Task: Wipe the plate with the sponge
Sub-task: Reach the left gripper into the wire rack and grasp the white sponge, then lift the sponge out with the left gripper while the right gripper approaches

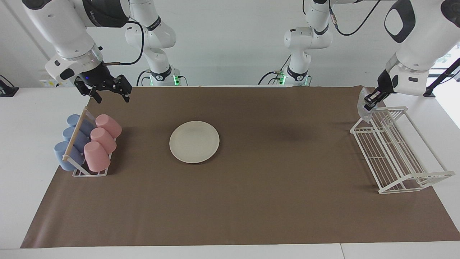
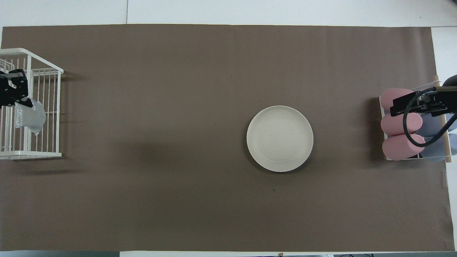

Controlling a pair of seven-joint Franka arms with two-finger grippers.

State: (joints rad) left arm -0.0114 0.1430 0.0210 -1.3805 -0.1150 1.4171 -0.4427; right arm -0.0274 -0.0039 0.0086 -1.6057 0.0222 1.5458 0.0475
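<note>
Left gripper point(image 1: 370, 101) is clamped on the sponge point(image 2: 29, 117), which hangs below its jaws over the wire rack point(image 1: 395, 151). Plate point(image 1: 194, 141) lies mid-table. Right gripper point(image 1: 109, 94) waits, jaws wide.

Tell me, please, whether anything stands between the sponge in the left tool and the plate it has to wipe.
Nothing visible does. The left tool holds the sponge over the white wire rack, and only bare brown mat lies between it and the plate.

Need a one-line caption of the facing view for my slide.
Left claw lifts the sponge over the wire rack; right claw waits above the cups; plate untouched.
</note>
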